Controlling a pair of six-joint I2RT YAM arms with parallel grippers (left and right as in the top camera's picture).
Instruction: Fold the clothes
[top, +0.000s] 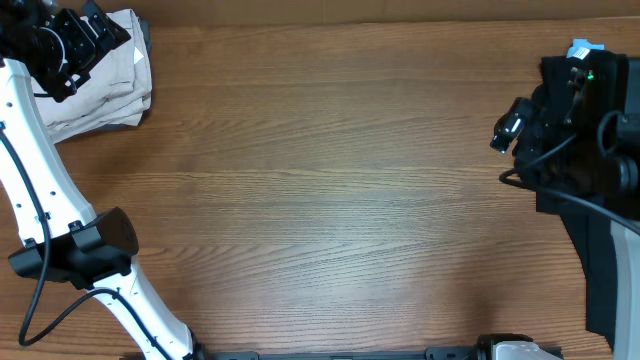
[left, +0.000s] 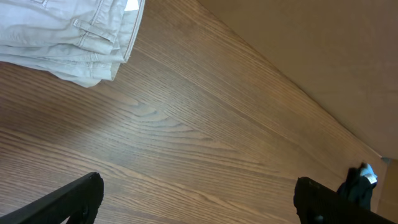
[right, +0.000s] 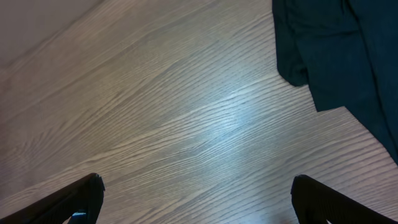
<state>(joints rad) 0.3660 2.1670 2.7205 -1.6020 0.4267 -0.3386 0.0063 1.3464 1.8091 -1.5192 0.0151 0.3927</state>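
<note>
No text reads clearly; the blue tag (top: 584, 47) looks blank.

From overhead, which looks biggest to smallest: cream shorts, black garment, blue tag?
1. black garment, though the right arm and the frame edge hide part of it
2. cream shorts
3. blue tag, tiny

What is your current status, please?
Left end effector open, right end effector open. Folded cream cotton shorts far-left corner; black cloth garment right edge. Nothing obstructing.

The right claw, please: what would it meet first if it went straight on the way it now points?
Probably the bare table: the open right claw points down at wood, with the dark garment lying off to one side of its line. Depth is unclear.
</note>
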